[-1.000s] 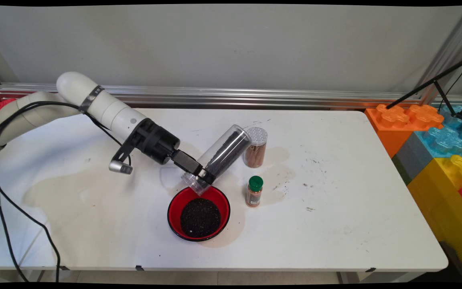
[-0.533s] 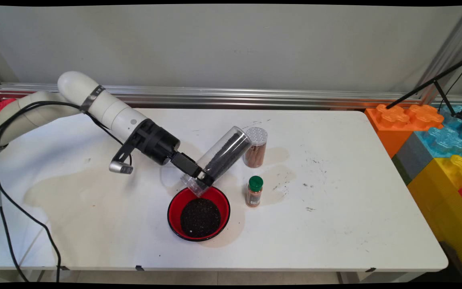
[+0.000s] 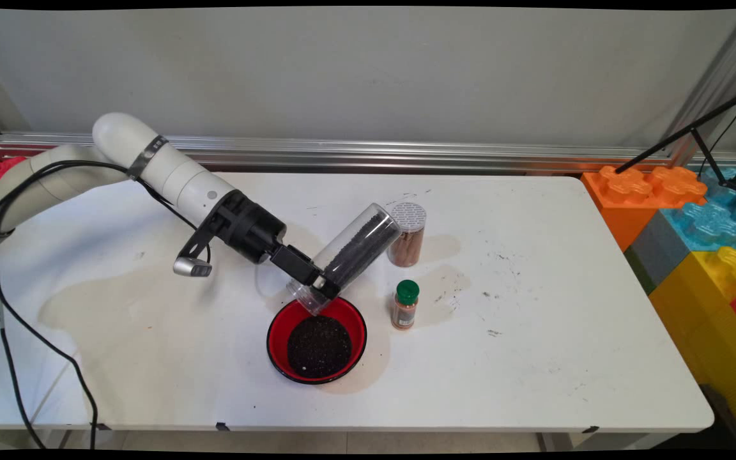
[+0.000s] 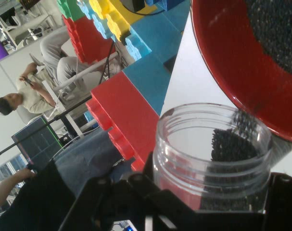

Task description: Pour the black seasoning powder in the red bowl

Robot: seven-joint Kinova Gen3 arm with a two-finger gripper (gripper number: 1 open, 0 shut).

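Here: tool point(image 3: 319, 286) clamps tilted clear plastic jar point(image 3: 349, 254), dark grains inside, over round red bowl point(image 3: 317, 338).

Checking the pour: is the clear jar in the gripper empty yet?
Not empty. The tipped clear jar has dark grains inside, its open mouth over the red bowl.

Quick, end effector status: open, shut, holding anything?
End effector: shut on the clear jar, tilted mouth-down over the red bowl.
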